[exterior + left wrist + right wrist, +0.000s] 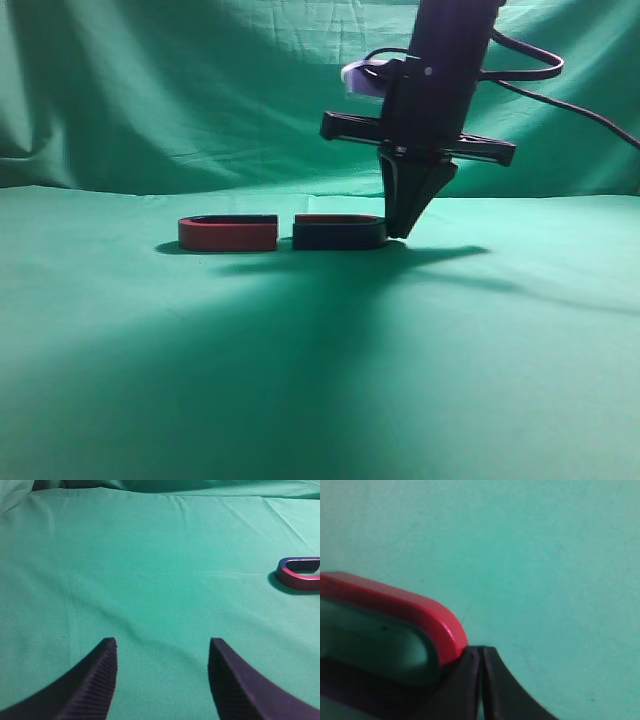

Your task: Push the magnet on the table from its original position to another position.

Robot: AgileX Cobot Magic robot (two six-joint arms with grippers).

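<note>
The magnet (338, 233), a low U shape with a dark side wall and a thin reddish top rim, lies on the green table (320, 380) near the middle of the exterior view. My right gripper (400, 232) is shut, points straight down, and its tips touch the magnet's rounded right end. The right wrist view shows the shut tips (481, 651) against the magnet's red-topped curve (420, 614). My left gripper (162, 642) is open and empty above bare cloth (150, 555), far from the magnet. The left arm is out of the exterior view.
A second U-shaped magnet with a red side wall (228, 234) lies just left of the dark one, with a small gap between their open ends. It also shows at the right edge of the left wrist view (300, 574). A green cloth backdrop (200, 90) hangs behind the table.
</note>
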